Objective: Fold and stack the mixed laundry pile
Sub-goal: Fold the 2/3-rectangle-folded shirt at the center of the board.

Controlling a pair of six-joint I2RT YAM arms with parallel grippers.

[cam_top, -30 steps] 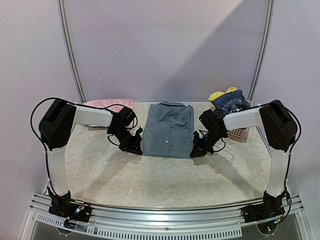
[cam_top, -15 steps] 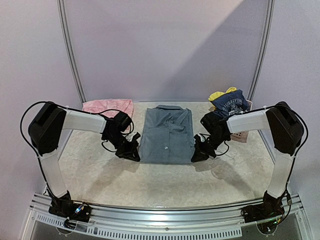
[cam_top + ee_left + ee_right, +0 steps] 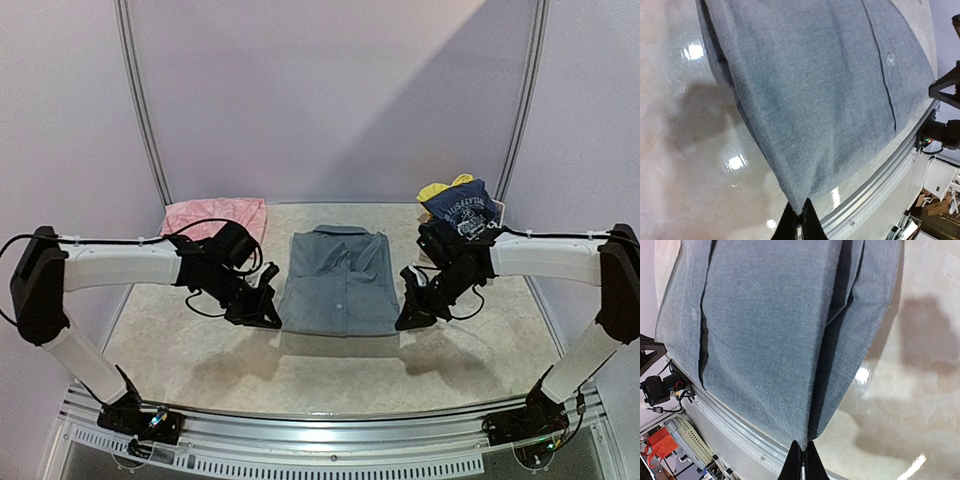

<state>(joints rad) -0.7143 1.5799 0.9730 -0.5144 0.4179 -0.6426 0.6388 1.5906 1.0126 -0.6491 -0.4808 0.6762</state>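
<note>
Grey collared button shirt [image 3: 338, 280], folded into a rectangle, is lying mid-table with the collar toward the far side and the button placket facing up. Its two near corners are being held. The left gripper [image 3: 268, 318] is pinching the near-left corner, fingers pressed together on the cloth. The right gripper [image 3: 405, 318] is doing the same at the near-right corner. In both wrist views the fabric is running straight out from the fingertips. A shadow is showing under the near edge, so that edge is probably riding just off the marbled beige tabletop [image 3: 330, 385].

Risks, as judged:
- Each pinch is taking only the very tip of a corner, so cloth may be slipping free if the arms pull apart or lift unevenly.
- Dark tucked-under layers are showing along both long sides. If only the top layer is caught, the fold may be opening.
- One arm leading the other would be skewing the rectangle.
- The navy top with white lettering [image 3: 460, 208] and the yellow piece [image 3: 440, 188] are sitting heaped far right, just behind the right arm, which could be snagging them.
- The pink folded cloth [image 3: 215, 213] is lying far left, near the left arm.
</note>
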